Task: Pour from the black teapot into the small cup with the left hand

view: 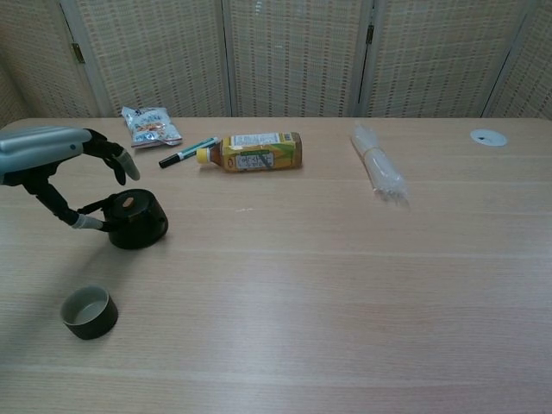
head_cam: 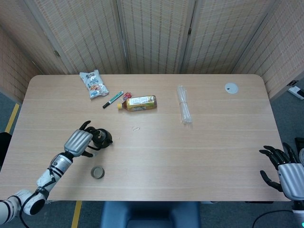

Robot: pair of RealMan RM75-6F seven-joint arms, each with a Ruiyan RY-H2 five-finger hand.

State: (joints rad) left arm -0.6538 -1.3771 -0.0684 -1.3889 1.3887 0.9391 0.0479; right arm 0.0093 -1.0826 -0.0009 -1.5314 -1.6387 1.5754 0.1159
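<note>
The black teapot [head_cam: 101, 137] [view: 134, 220] stands upright at the table's left, its loop handle pointing left. The small dark cup [head_cam: 97, 172] [view: 89, 311] sits empty, nearer the front edge. My left hand [head_cam: 79, 142] [view: 53, 155] hovers over the handle side of the teapot with its fingers [view: 118, 162] spread above the handle and the thumb tip down beside it; it holds nothing. My right hand [head_cam: 284, 169] rests off the table's front right corner, fingers apart and empty, seen in the head view only.
Along the back left lie a snack packet [head_cam: 93, 84] [view: 149, 125], a green marker [head_cam: 113, 99] [view: 187, 153] and a tea bottle on its side [head_cam: 138, 103] [view: 255, 151]. A clear plastic bundle [head_cam: 184, 110] [view: 378, 172] and a white disc [head_cam: 231, 87] [view: 488, 136] are further right.
</note>
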